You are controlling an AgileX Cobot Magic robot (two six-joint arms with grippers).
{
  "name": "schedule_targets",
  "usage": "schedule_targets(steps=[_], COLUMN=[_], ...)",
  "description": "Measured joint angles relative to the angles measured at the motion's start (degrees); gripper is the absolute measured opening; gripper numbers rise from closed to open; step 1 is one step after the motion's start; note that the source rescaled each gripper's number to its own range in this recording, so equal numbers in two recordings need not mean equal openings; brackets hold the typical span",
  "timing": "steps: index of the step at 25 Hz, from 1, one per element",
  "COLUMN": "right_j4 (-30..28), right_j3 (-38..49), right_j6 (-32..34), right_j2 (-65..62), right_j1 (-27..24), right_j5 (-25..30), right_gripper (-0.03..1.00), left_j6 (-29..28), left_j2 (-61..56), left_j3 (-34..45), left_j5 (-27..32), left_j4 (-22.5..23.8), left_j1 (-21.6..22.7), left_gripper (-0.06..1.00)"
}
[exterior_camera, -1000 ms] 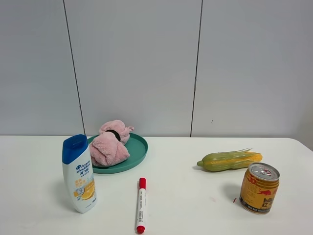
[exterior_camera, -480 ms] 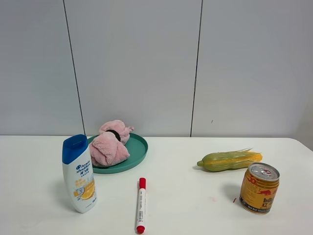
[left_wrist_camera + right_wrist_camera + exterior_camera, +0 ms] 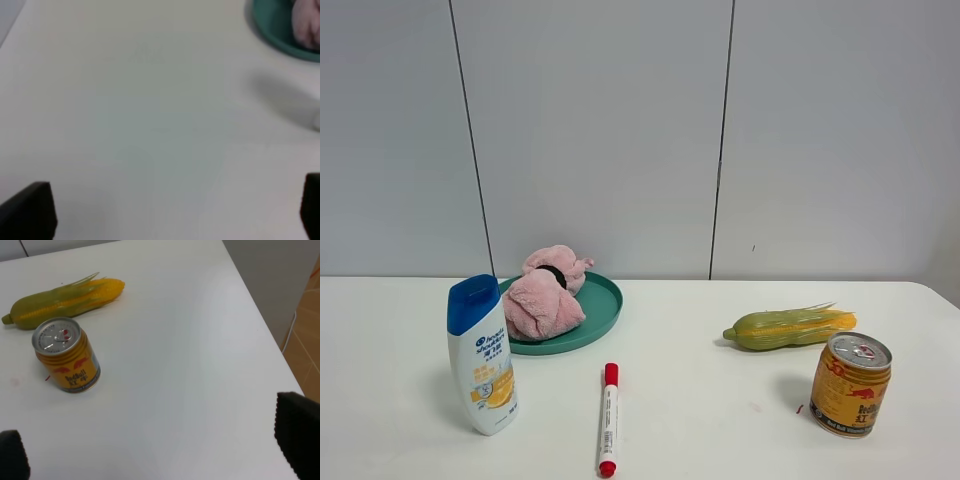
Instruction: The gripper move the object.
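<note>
Standing leftmost in the high view, the shampoo bottle rises just in front of the green plate, on which the pink towel bundle lies, cinched by a black band. Neither arm appears in this view. The left gripper shows only two dark jaw tips at the frame corners, spread wide over bare table and holding nothing; the plate rim and a pink edge of the towel lie well apart from it. A red marker lies in front of the plate, pointing toward the camera. Farther right rest the corn and the yellow can. The right gripper is likewise spread and empty, with the can and corn seen beyond it.

Risks, as judged: a left-arm approach from the near side could knock the tall bottle over, since it stands close to the plate. A shallow pinch may catch only loose plush and slip off, or drag the light plate along. The soft bundle may sag on lifting and snag the rim.
</note>
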Motion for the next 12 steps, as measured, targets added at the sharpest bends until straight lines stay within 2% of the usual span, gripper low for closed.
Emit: schedule_targets(steps=[12], right_j4=[0.0], right_j3=[0.0], right_j6=[0.0], right_j2=[0.0], right_j1=[0.0], right_j5=[0.0], right_gripper=[1.0], left_j6=[0.0], left_j2=[-4.3], left_j3=[0.0], left_j5=[0.0], left_j4=[-0.1], left_j1=[0.0], left_gripper=[0.99])
